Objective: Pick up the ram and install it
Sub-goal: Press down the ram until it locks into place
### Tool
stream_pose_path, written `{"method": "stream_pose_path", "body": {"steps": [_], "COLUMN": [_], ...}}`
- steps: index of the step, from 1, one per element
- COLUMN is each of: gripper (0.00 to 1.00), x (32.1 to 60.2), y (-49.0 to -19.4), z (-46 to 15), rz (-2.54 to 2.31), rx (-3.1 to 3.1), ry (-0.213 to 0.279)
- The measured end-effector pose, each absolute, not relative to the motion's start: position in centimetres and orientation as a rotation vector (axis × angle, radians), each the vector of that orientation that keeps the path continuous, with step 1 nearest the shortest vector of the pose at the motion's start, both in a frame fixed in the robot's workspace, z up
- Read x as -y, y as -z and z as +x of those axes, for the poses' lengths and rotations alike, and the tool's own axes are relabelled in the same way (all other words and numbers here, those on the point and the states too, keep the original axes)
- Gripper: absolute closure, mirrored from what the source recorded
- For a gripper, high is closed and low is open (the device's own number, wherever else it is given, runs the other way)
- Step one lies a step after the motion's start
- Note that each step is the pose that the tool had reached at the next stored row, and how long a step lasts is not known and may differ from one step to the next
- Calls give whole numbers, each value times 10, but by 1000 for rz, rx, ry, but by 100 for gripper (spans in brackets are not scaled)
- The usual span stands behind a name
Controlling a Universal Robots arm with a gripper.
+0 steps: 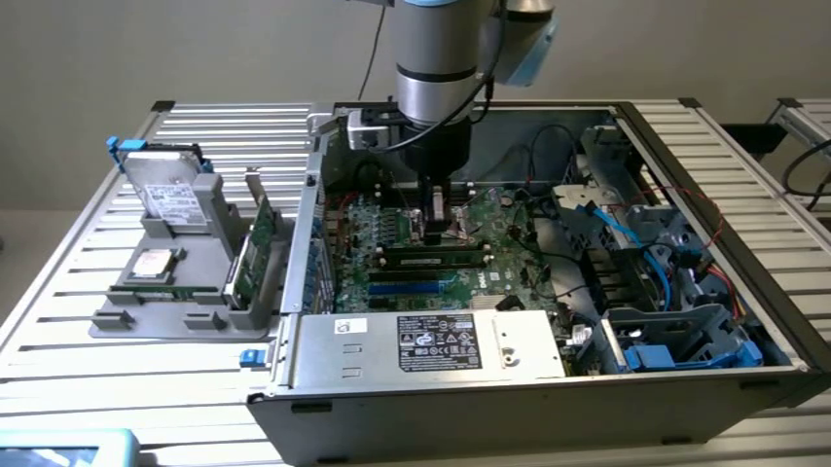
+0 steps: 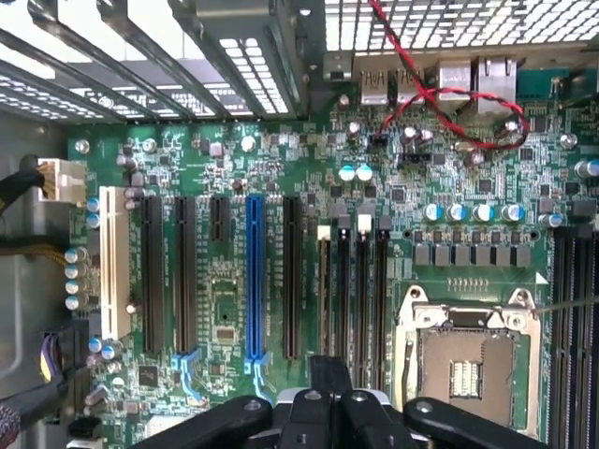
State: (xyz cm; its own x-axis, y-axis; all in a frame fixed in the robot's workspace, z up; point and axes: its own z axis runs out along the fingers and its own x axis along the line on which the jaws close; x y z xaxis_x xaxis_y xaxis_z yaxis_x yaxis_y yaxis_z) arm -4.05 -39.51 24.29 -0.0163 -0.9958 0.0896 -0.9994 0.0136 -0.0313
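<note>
in the exterior view, the arm [image 1: 442, 58] reaches down from the top centre into the open case [image 1: 546, 389], its gripper [image 1: 442, 219] low over the motherboard [image 1: 389, 238] mid-frame, jaws closed with nothing seen between them. the ram [image 1: 429, 260] lies seated in a slot just below the gripper. a tray [image 1: 156, 316] sits at left. in the wrist view, the gripper [image 2: 323, 412] hangs between the cpu socket [image 2: 468, 360] and blue slot [image 2: 253, 281].

Robotics lab: opened PC case [image 1: 520, 379] on slatted aluminium tabletop [image 1: 78, 321], parts fixture [image 1: 162, 306] beside it, plain wall.
</note>
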Motion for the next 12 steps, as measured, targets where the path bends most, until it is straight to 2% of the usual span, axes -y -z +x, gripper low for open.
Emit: {"method": "stream_pose_path", "body": {"steps": [12], "gripper": [89], "x": [397], "y": [-243], "z": [-31], "rz": [2173], "rx": [2206], "ry": [-128]}}
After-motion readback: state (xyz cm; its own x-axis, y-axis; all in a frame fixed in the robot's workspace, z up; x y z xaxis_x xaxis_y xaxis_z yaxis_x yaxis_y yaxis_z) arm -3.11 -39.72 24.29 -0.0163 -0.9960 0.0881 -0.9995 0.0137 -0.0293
